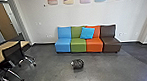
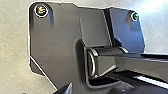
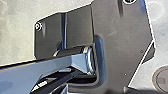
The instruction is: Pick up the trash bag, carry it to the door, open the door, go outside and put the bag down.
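The job looks to be at its very start. The black trash bag (image 1: pixel 77 64) sits on the floor (image 1: pixel 49 72), on the near side of the row of 4 seats (image 1: pixel 78 45) and well apart from them, with nothing holding it. So the pickup, the carry, the door, the trip outside and the setting down all seem to be left. A tan panel (image 1: pixel 3 19) at the far left may be a door, but I cannot tell if it is the one wanted. Whether the left gripper (image 2: pixel 46 90) and right gripper (image 3: pixel 96 89) are spread or pressed together, I cannot tell; the bag is in neither.

The bag is a small rounded lump, creased and slightly shiny, with a pale patch on its left side. It looks like thin plastic that would give when squeezed. The floor is smooth gray, perhaps polished concrete, with soft glare at the near side. The seats are boxy and smooth, in blue, green, orange and brown, with 1 square blue cushion (image 1: pixel 87 33) leaning on the backs. At left, a chair (image 1: pixel 13 51) with a dark back and shiny metal legs stands beside a wood-toned desk (image 1: pixel 0 51).
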